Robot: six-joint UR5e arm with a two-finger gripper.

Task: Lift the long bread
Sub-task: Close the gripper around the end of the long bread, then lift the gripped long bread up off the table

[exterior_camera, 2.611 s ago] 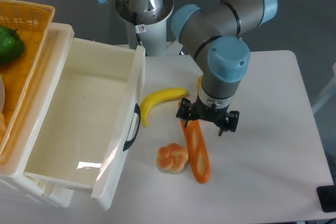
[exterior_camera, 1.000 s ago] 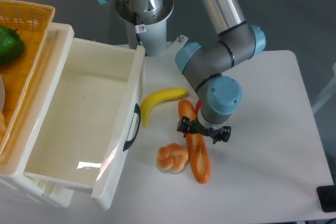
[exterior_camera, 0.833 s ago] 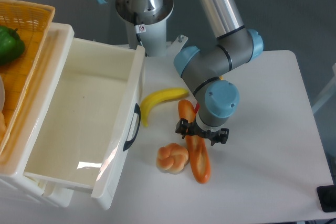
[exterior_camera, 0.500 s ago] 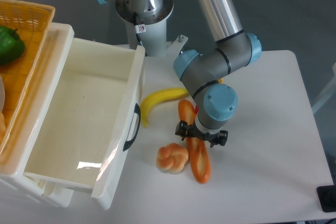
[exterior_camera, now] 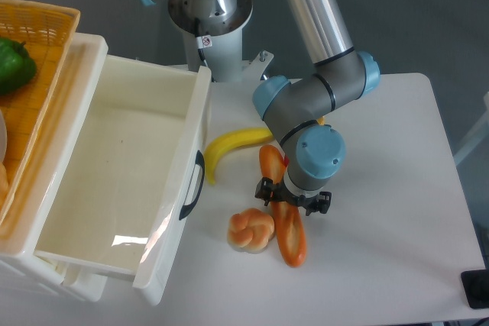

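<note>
On the white table (exterior_camera: 382,211), near its middle, you have the long bread (exterior_camera: 286,219) lying flat, its length running from just under the arm's wrist down toward the front edge. A small knotted bun (exterior_camera: 250,230) sits just beside its lower left, close enough that they may touch, and a banana (exterior_camera: 229,146) curves away near its upper end. Your gripper (exterior_camera: 293,201) hangs directly over the loaf's upper half, the two fingers standing apart, one on each side of the narrow body; whether the pads already touch it cannot be told from this single overhead view.

Judging by its look, the bread is a light, rigid toy with a smooth, possibly slick skin, so it should lift easily but could pivot in the grip. You would do well to close across the narrow width, nearer the middle than the end, so it hangs level. Watch the bun on the left finger's side.
</note>
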